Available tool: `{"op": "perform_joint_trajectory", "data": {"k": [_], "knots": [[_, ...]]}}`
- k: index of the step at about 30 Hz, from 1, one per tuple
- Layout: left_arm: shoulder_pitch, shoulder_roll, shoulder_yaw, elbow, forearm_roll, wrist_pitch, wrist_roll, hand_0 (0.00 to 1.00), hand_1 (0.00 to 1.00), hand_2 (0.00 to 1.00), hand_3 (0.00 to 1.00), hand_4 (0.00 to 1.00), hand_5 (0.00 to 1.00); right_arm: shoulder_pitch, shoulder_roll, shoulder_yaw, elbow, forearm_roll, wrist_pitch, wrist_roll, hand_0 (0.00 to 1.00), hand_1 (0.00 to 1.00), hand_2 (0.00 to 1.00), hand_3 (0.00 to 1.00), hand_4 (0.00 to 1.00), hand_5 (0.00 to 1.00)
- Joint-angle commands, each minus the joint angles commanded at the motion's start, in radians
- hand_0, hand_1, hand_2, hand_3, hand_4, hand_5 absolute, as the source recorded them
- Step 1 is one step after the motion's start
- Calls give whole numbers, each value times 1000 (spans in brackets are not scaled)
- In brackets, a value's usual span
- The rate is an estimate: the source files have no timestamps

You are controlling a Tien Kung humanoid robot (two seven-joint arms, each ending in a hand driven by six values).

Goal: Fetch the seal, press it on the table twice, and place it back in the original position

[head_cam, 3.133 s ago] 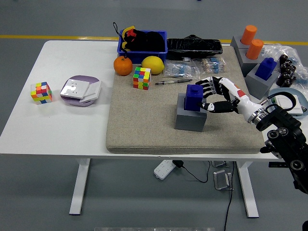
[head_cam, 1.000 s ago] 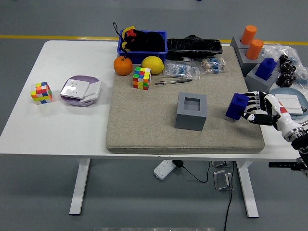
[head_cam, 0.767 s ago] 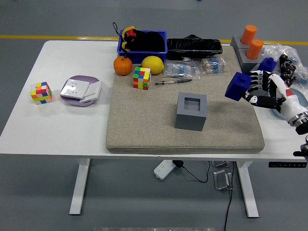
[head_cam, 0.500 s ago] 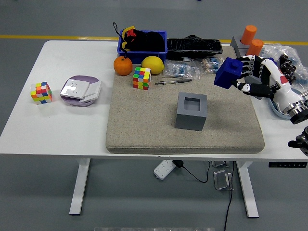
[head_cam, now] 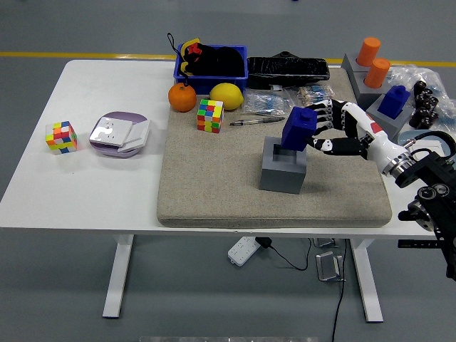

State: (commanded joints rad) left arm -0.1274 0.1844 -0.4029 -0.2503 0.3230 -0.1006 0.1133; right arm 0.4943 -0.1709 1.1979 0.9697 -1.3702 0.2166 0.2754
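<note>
Two puzzle cubes are on view: one (head_cam: 60,137) at the table's (head_cam: 85,199) nine o'clock side, beside a purple dish (head_cam: 119,134) of white cards, and a second (head_cam: 210,115) on the grey mat (head_cam: 214,192). At the mat's twelve o'clock edge lie one orange (head_cam: 182,97), one lemon (head_cam: 226,95), one blue bin (head_cam: 211,62), a pen (head_cam: 256,121) and packets (head_cam: 285,102). Mid-mat stands one grey holder (head_cam: 283,168); the blue seal (head_cam: 298,128) is tilted just above its opening, clamped in the right hand (head_cam: 340,132), which reaches in from three o'clock. Nothing stands between seal and holder. Further right are two orange stamps (head_cam: 372,62) and one other blue seal (head_cam: 393,100) in grey holders.
</note>
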Motion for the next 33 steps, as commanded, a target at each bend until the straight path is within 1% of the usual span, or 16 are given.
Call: {"op": "perform_joint_trajectory", "data": {"k": [14,33], "knots": [[0,0,4,0,0,-1,0,816,817,788,836,801,409,21,12,-29,-40,-2,6,-2,484,379,382,405,697,2],[4,-3,-1,1,2,-1,0,816,817,787,836,801,408,23,17,-37,-61,-11,8,-2,484,377,382,411,709,2]]}}
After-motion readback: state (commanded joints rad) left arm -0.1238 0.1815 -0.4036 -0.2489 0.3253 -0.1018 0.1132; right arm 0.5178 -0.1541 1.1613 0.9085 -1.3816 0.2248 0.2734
